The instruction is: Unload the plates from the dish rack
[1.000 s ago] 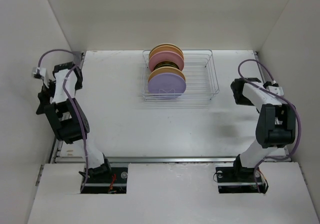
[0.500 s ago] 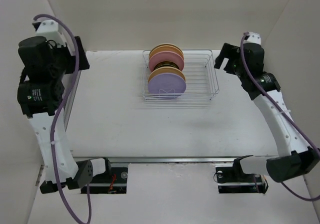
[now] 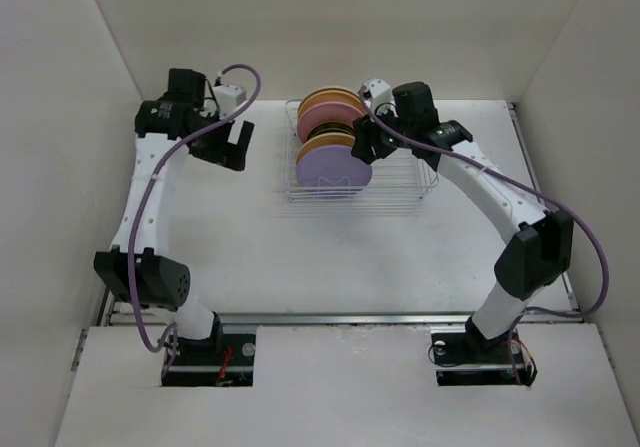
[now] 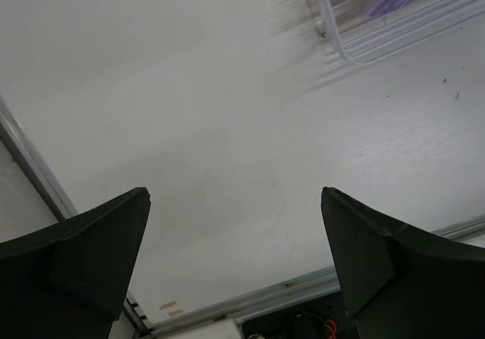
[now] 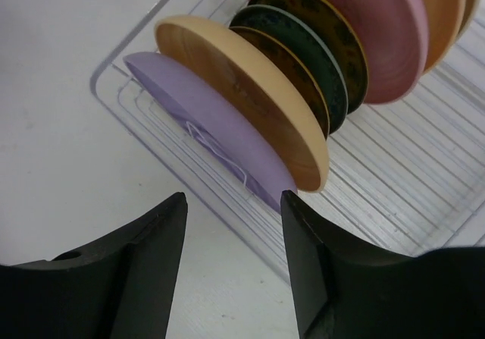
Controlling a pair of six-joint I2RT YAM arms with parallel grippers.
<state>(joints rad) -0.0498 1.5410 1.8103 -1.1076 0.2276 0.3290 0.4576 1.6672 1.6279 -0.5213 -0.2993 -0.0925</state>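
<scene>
The dish rack (image 3: 400,162) stands at the back middle of the table, with the plates upright in its left part. From the front they are a lavender plate (image 3: 333,170), a yellow plate (image 3: 335,145), a pink plate (image 3: 333,117) and a cream plate (image 3: 333,96). In the right wrist view the lavender plate (image 5: 212,138) and yellow plate (image 5: 242,89) stand before three small dark patterned plates (image 5: 311,54). My right gripper (image 5: 233,195) is open above the lavender plate's edge, holding nothing; it also shows in the top view (image 3: 367,145). My left gripper (image 3: 232,144) is open and empty, left of the rack.
The left wrist view shows the bare white table (image 4: 227,111), the rack's corner (image 4: 333,36) at the top right and a metal rail (image 4: 250,302) at the table's edge. White walls enclose the table. The rack's right half (image 3: 405,147) holds no plates.
Both arms have swung in from the table's sides toward the rack. The left gripper is now just left of it, the right gripper at the plates' right edge.
</scene>
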